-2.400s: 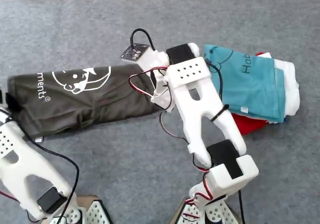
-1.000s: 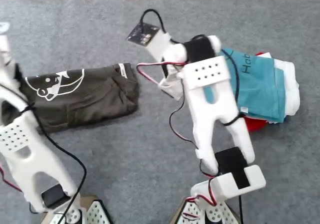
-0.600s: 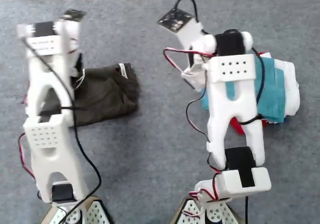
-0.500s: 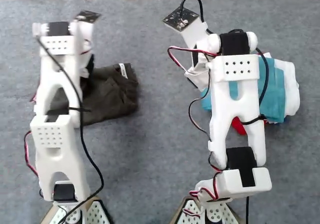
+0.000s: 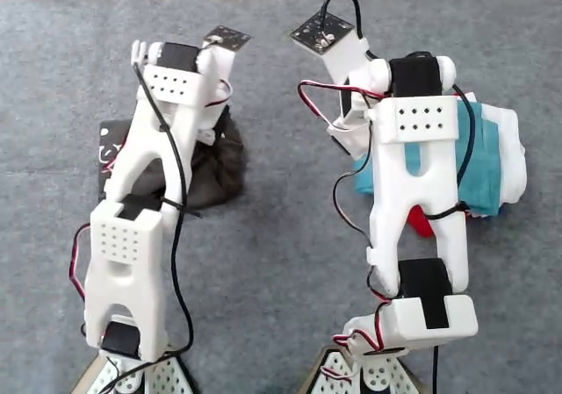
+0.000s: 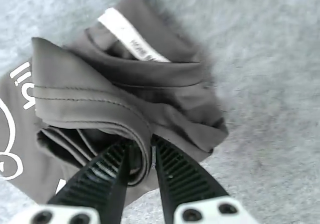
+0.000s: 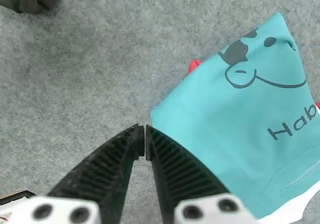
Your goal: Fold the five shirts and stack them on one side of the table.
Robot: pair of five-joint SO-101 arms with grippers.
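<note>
A dark olive shirt [image 5: 221, 164] with a white print lies bunched and doubled over at the table's left middle. My left gripper [image 5: 211, 136] hangs over its right end. The left wrist view has this gripper [image 6: 141, 151] shut on a folded hem of the olive shirt [image 6: 150, 84], whose white label [image 6: 130, 34] faces up. My right gripper [image 5: 348, 132] hovers between the olive shirt and the stack. In its own view it [image 7: 145, 134] is shut on nothing, above bare table at the corner of the teal shirt [image 7: 240, 134].
On the right, the folded teal shirt [image 5: 483, 161] tops a stack with a white shirt [image 5: 514, 148] and a red shirt [image 5: 420, 223] under it. The grey felt table [image 5: 281, 262] has free room in front and at the far left.
My left arm swung from the far left across to the right, carrying the olive shirt's left end over its right end. The right arm drew back toward the stack.
</note>
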